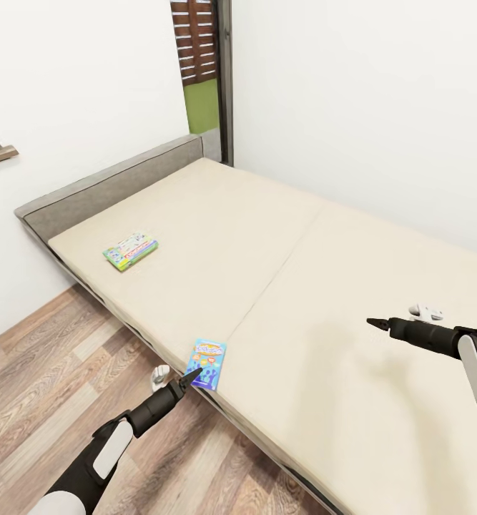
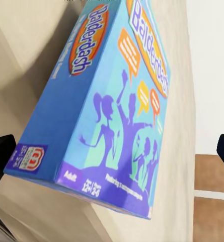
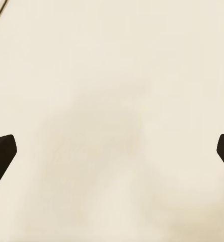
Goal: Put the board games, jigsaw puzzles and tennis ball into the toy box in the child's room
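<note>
Two board games lie on the beige bed (image 1: pixel 281 236). A small blue one, printed Balderdash (image 1: pixel 209 363), rests at the bed's near edge. The green-edged white one (image 1: pixel 131 250) lies farther off, close to the headboard. My left gripper (image 1: pixel 177 377) is open at the blue box's near end, level with the mattress edge. In the left wrist view the blue box (image 2: pixel 106 106) spans the space between the two dark fingertips (image 2: pixel 2 156). My right gripper (image 1: pixel 397 319) hovers open over bare sheet (image 3: pixel 112 121) at the right, holding nothing.
A low grey headboard (image 1: pixel 109 187) meets the white wall at the left. A dark-framed window (image 1: pixel 206 71) stands in the far corner. Wood-plank floor (image 1: pixel 45 386) runs along the bed's near side, under my left arm.
</note>
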